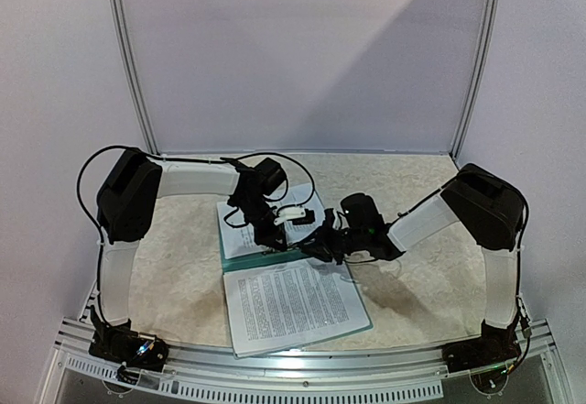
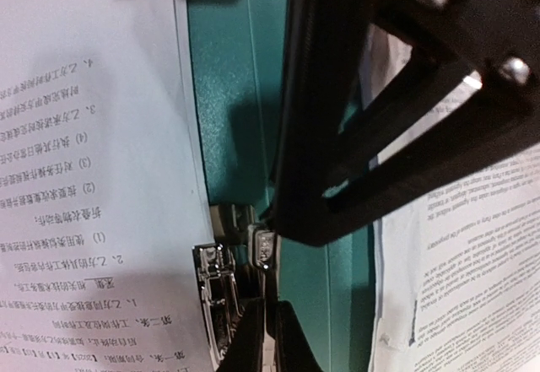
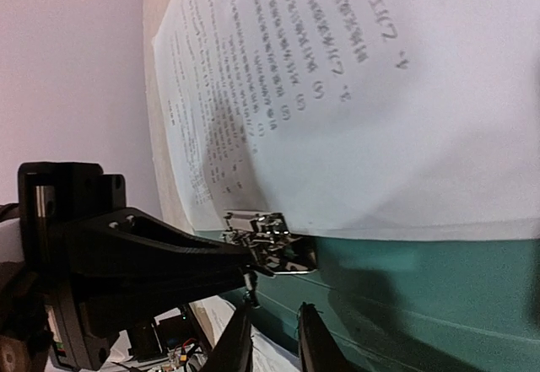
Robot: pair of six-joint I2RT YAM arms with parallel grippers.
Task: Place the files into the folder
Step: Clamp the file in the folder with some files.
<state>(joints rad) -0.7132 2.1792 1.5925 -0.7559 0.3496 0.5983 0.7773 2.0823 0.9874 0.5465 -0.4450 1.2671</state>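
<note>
The teal folder (image 1: 240,259) lies open on the table, with files (image 1: 293,305) on its near half and another printed sheet (image 1: 240,223) on its far half. My left gripper (image 1: 277,237) reaches down at the spine. In the left wrist view the left gripper (image 2: 270,338) is shut on the thin lever of the silver clip (image 2: 215,279), beside the far sheet. My right gripper (image 3: 274,342) hovers just over the teal folder (image 3: 422,288) below the clip (image 3: 270,250). Its jaws stand slightly open with nothing between them. The far sheet lies tucked against the clip.
The two grippers crowd each other over the spine, and the right one's black body (image 2: 405,94) fills the upper right of the left wrist view. The table (image 1: 421,276) has a beige mottled surface, with white walls behind and a metal rail (image 1: 302,363) at the near edge.
</note>
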